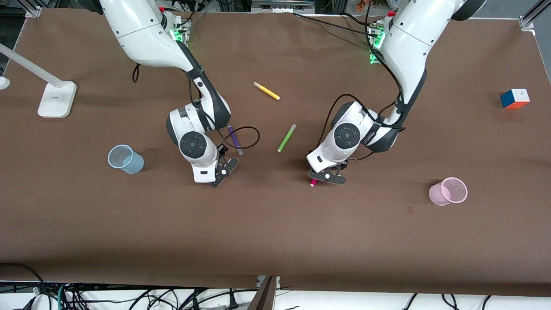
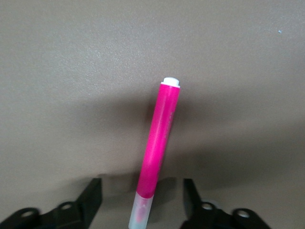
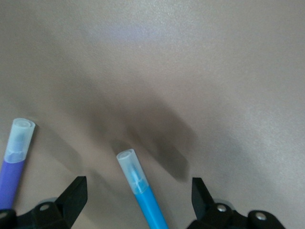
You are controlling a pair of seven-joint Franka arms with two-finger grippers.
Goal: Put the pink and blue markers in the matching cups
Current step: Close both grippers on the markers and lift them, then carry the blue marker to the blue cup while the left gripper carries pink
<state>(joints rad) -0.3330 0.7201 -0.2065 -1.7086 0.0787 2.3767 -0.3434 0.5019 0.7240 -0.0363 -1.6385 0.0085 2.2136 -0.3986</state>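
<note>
The pink marker (image 2: 159,138) lies on the brown table; only its tip (image 1: 313,182) shows in the front view. My left gripper (image 1: 327,176) is open, low over it, and in the left wrist view (image 2: 142,194) its fingers stand either side of the pale cap end, clear of it. The blue marker (image 3: 148,206) lies between the open fingers of my right gripper (image 3: 138,193), untouched; the right hand (image 1: 224,171) hides it in the front view. The light blue cup (image 1: 125,159) stands toward the right arm's end. The pale pink cup (image 1: 448,191) stands toward the left arm's end.
A dark purple marker (image 1: 235,140) lies beside the right hand and also shows in the right wrist view (image 3: 12,171). A lime green marker (image 1: 286,137) and a yellow marker (image 1: 266,91) lie mid-table. A colour cube (image 1: 515,98) and a white lamp base (image 1: 56,99) sit near the table's ends.
</note>
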